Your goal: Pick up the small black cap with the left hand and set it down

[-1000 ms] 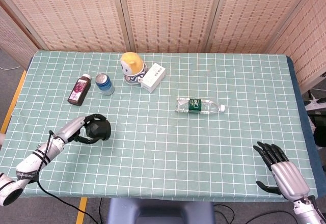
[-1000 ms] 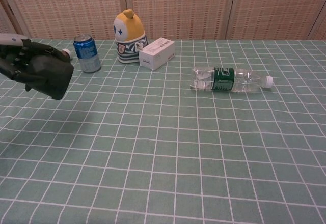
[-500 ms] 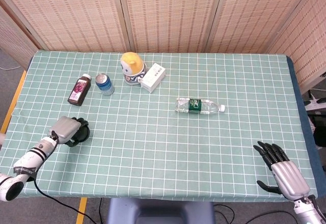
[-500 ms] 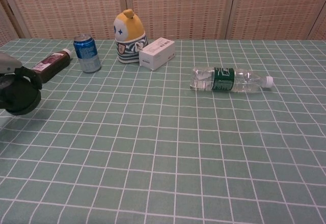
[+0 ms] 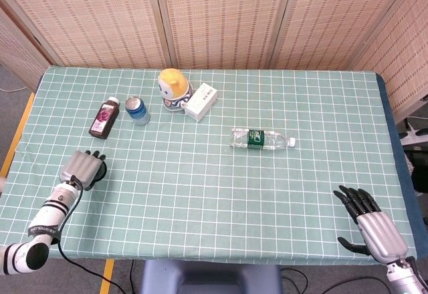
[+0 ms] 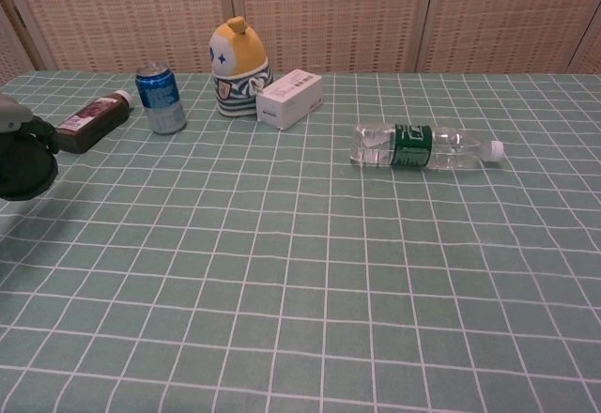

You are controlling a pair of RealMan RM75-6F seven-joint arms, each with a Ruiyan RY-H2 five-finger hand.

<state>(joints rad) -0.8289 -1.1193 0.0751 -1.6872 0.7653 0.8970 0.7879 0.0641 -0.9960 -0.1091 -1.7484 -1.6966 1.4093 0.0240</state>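
Note:
My left hand (image 5: 81, 167) is at the table's front left, back of the hand up, covering the small black cap (image 5: 96, 176); only a dark sliver of the cap shows in the head view. At the left edge of the chest view, the round black cap (image 6: 22, 166) hangs under the grey left hand (image 6: 9, 113), close to the cloth; whether it touches the table I cannot tell. My right hand (image 5: 370, 223) lies at the front right corner with its fingers spread, holding nothing.
A dark juice bottle (image 5: 103, 117) lies behind the left hand, next to an upright blue can (image 5: 137, 109). A yellow toy (image 5: 174, 88) and a white box (image 5: 201, 101) stand at the back. A water bottle (image 5: 261, 138) lies mid-table.
The left hand has carried the black cap leftward and drawn back toward the table's left edge, turning palm-down over it. The right hand has not moved.

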